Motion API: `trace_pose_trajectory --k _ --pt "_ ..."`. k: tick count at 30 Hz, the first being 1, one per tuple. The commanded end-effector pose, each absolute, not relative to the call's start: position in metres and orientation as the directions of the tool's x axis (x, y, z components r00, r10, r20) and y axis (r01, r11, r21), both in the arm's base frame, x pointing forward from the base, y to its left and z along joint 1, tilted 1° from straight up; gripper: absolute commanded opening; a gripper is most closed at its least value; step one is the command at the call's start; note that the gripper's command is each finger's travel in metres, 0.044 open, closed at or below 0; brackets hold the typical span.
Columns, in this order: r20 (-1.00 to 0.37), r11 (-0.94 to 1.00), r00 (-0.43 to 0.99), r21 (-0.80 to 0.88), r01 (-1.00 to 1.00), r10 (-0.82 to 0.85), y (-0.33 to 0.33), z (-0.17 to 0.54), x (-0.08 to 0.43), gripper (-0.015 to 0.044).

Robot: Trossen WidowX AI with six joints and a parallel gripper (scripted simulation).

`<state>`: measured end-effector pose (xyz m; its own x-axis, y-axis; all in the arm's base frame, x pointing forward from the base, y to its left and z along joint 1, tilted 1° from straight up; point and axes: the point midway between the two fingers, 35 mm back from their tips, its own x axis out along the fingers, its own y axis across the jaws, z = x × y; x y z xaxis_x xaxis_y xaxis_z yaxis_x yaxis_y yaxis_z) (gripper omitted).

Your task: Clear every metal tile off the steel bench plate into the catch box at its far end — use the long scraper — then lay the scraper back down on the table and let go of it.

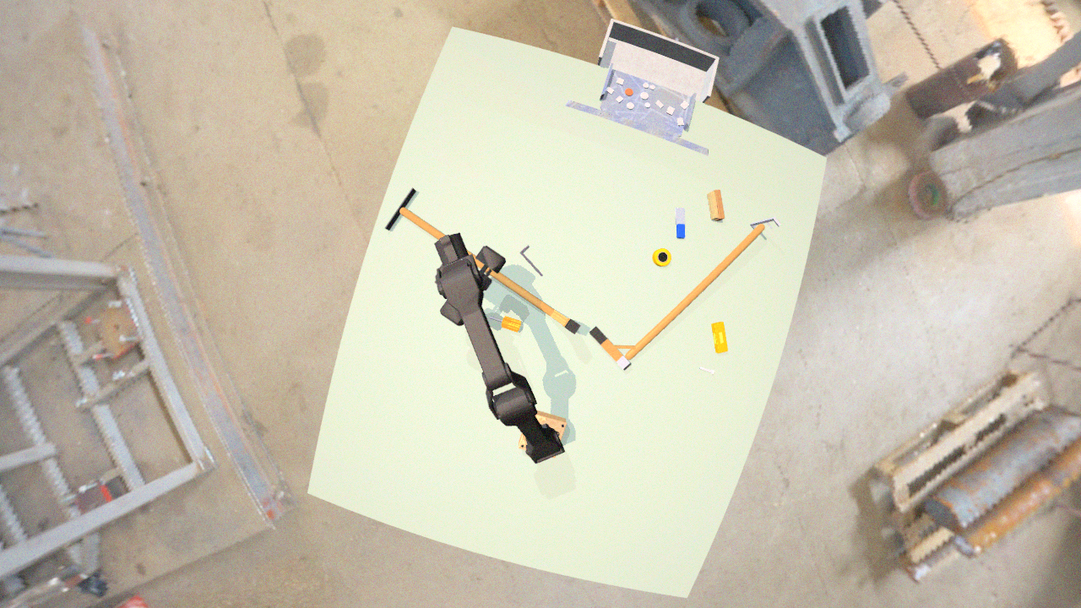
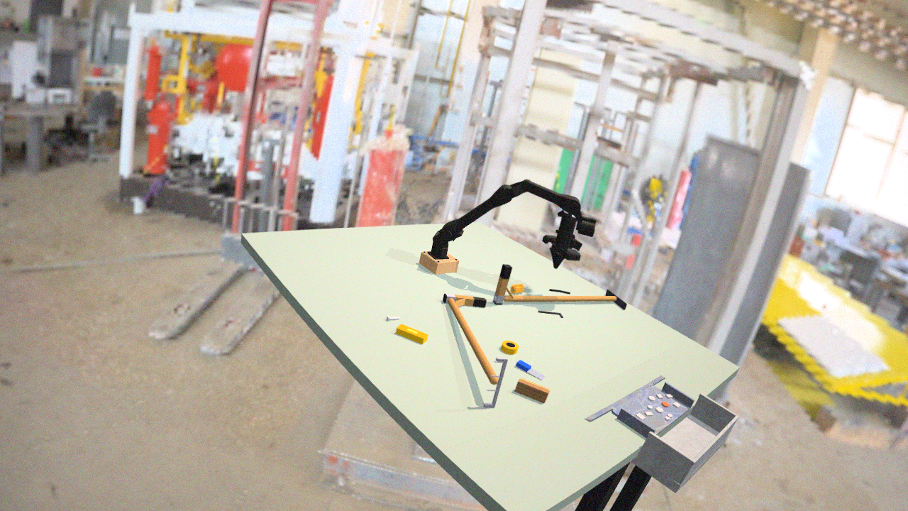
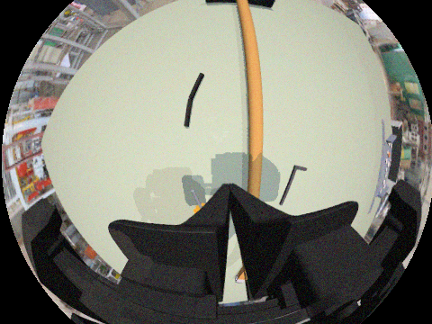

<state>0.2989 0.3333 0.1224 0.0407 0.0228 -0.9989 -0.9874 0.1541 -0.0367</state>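
My gripper [image 2: 557,265] [image 3: 229,189] is shut and empty, high above the table near a long wooden-handled tool [image 1: 521,290] [image 2: 558,298] [image 3: 255,90] with a wide black blade. That tool lies on the table, its short black-tipped grip standing up. A second long wooden-handled tool [image 1: 695,290] [image 2: 472,340] has a bent grey metal head and lies to the right in the top view. White tiles [image 1: 670,110] [image 2: 640,414] and an orange round one [image 1: 628,91] [image 2: 665,404] lie on the steel plate [image 1: 642,122] [image 2: 625,407]. The catch box [image 1: 657,45] [image 2: 666,460] adjoins its far end; no tiles show inside.
An orange screwdriver [image 1: 511,323] [image 2: 518,288], a hex key [image 1: 532,263] [image 2: 552,313] and a black bent rod [image 2: 559,291] [image 3: 191,99] lie near the black-bladed tool. Yellow tape [image 1: 661,257], a blue-handled knife [image 1: 680,230], a wooden block [image 1: 715,204] and a yellow block [image 1: 719,337] lie farther right.
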Motion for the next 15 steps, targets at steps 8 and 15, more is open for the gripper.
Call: trace_pose_trajectory --k 8,15 --pt "-0.999 0.153 0.043 -0.04 -0.987 0.016 0.335 0.098 0.303 0.0" --pt "-0.999 0.153 0.043 -0.04 -0.987 0.016 0.336 0.082 0.305 0.0"
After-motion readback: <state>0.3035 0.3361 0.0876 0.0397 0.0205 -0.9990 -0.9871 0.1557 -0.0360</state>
